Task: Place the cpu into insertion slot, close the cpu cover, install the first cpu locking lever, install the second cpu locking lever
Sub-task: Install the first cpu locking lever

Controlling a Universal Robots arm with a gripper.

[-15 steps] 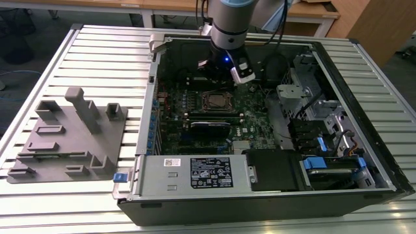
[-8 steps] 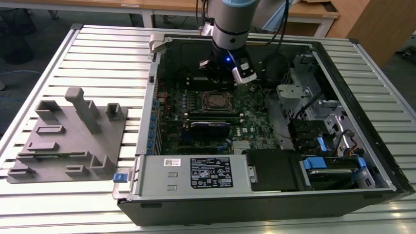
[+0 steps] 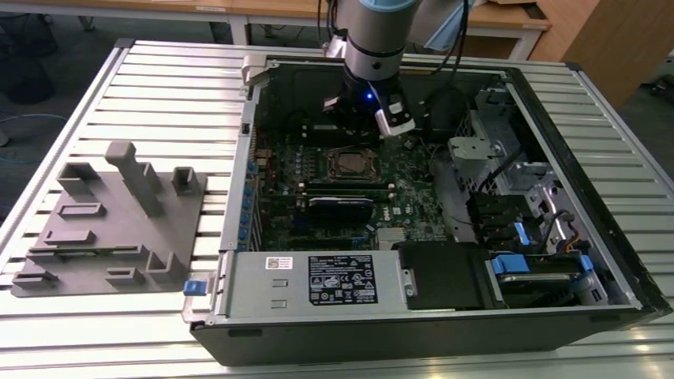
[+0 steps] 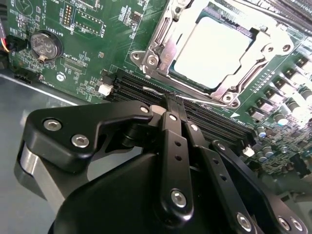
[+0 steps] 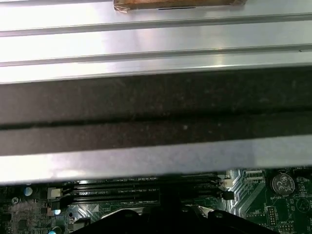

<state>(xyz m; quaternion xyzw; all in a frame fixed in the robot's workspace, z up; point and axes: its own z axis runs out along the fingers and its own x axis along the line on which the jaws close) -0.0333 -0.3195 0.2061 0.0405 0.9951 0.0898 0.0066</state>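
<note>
Nearest to the lens in the second wrist view you see the gripper, its two black fingers drawn together at the tips with nothing between them. The tips hang over the long black memory slots, just beside the insertion slot on the green board. The cpu sits in that slot, and its pale top shows through the cut-out of the cpu cover, which seems to lie flat around it. Whether the levers are hooked, you cannot tell.

Judge the cpu as light, stiff and thin, with a smooth top that can slip, so take it by two opposite edges. The pin field below is probably fragile. The cover looks like thin springy metal, so press it on the frame, not on the chip.
</note>
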